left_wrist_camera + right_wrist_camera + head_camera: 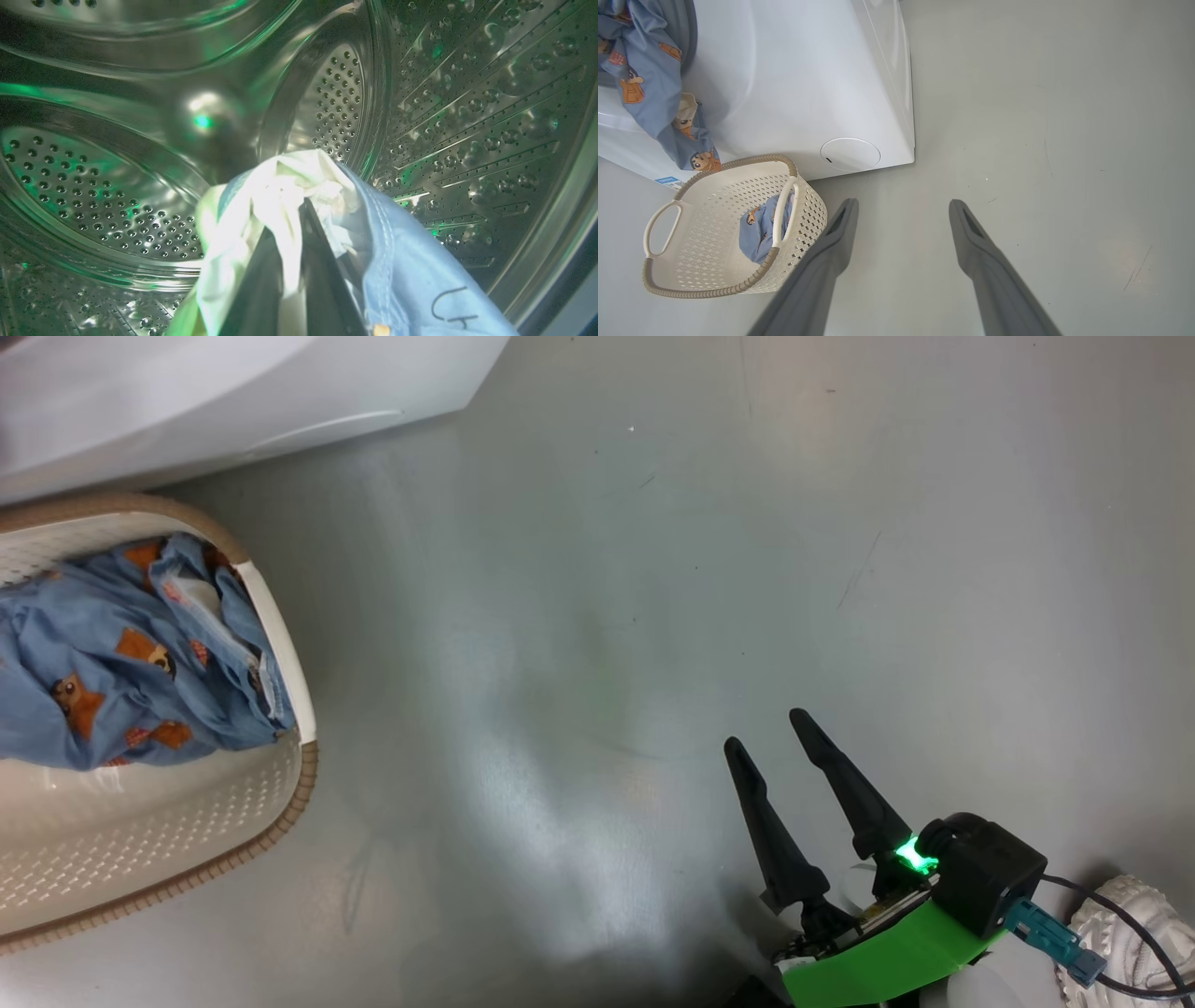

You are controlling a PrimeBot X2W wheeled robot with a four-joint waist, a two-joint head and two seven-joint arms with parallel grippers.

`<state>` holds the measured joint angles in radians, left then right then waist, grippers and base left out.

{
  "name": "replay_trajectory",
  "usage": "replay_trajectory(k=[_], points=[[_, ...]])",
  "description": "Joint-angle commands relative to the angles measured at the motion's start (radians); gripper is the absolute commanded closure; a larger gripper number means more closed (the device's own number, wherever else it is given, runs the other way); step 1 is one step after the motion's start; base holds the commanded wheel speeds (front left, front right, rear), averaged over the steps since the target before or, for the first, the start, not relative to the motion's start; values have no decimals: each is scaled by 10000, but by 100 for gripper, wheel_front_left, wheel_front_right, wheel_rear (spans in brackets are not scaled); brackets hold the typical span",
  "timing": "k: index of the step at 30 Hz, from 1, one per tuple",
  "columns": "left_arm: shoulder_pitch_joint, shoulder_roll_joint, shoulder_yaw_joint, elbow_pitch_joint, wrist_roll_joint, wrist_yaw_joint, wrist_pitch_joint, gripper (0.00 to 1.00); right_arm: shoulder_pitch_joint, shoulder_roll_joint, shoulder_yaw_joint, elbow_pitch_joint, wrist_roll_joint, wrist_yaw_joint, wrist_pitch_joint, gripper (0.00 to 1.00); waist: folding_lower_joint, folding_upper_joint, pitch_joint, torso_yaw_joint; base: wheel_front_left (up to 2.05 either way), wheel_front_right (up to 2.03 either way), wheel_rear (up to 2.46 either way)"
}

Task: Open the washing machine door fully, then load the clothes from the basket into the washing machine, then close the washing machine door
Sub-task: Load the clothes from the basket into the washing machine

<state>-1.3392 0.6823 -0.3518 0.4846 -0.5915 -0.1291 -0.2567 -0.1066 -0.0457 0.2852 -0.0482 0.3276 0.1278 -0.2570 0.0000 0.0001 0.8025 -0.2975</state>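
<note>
Left gripper (301, 210): set well inside the steel drum (467, 116), fingers pressed together and clamped on the clothes (397, 266). Noted in the grip: light blue fabric with a stitched seam, bunched with a small white garment (261, 200).

Right gripper (766, 730): held low over the grey floor (607, 569), well right of the basket (285, 653), fingers spread apart, holding nothing.

More blue fabric with orange cartoon prints draped out of the washing machine (808, 70) opening at far left, lower end close to the basket rim. Remainder lying crumpled in the basket. Basket standing on the floor just beside the machine front, left of the round service flap (850, 154).
</note>
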Motion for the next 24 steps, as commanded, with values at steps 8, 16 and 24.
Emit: replay_trajectory(k=[8,16,24], points=[[341,378,1,9,-282,-14,-49,0,119,-45,226,-112,155,29,-48,0,0,-1,-57,104,0,0,0],[687,172,-442,228,-736,-15,-30,0,-49,-45,74,10,186,29,-48,0,0,-1,-247,333,0,0,0],[1026,77,-985,504,-1199,-15,131,0,-227,-45,-35,136,131,29,-48,0,0,-1,-378,577,0,0,0]])
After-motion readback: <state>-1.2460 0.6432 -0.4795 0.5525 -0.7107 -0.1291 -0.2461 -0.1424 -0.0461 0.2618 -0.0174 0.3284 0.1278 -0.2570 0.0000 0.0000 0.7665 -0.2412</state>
